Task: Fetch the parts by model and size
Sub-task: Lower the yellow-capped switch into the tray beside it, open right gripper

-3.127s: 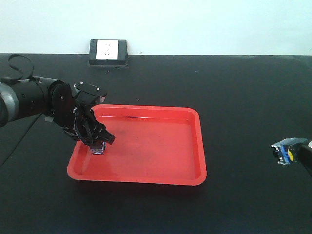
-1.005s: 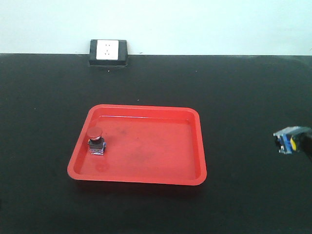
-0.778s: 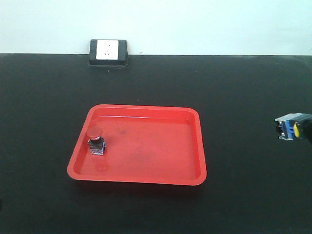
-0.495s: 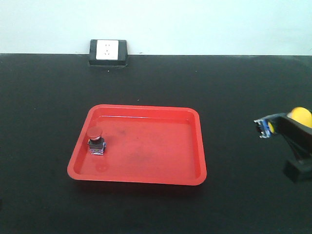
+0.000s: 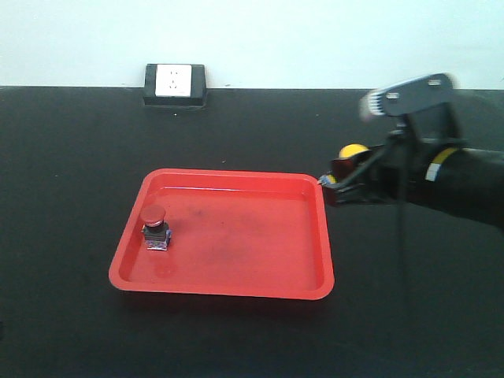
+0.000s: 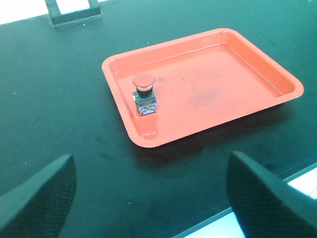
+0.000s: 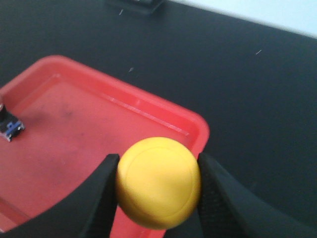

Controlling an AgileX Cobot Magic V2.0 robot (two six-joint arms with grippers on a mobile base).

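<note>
A red-capped switch (image 5: 154, 227) stands upright on its black-and-blue base in the left part of the red tray (image 5: 236, 252). The left wrist view shows this switch (image 6: 144, 93) in the tray (image 6: 213, 89), far ahead of my open, empty left gripper (image 6: 153, 198). That gripper is outside the front view. My right gripper (image 5: 339, 185) hovers at the tray's far right corner, shut on the yellow-capped switch (image 5: 352, 150). In the right wrist view the yellow cap (image 7: 158, 182) fills the gap between the fingers, above the tray (image 7: 74, 129). Its base is hidden.
A white wall socket in a black frame (image 5: 175, 84) stands at the back edge of the black table (image 5: 71, 197). The table's near edge (image 6: 297, 181) runs close under the left gripper.
My left arm let go of the red-capped switch and drew out of the front view. My right arm came in from the right edge to the tray's corner, carrying the yellow-capped switch.
</note>
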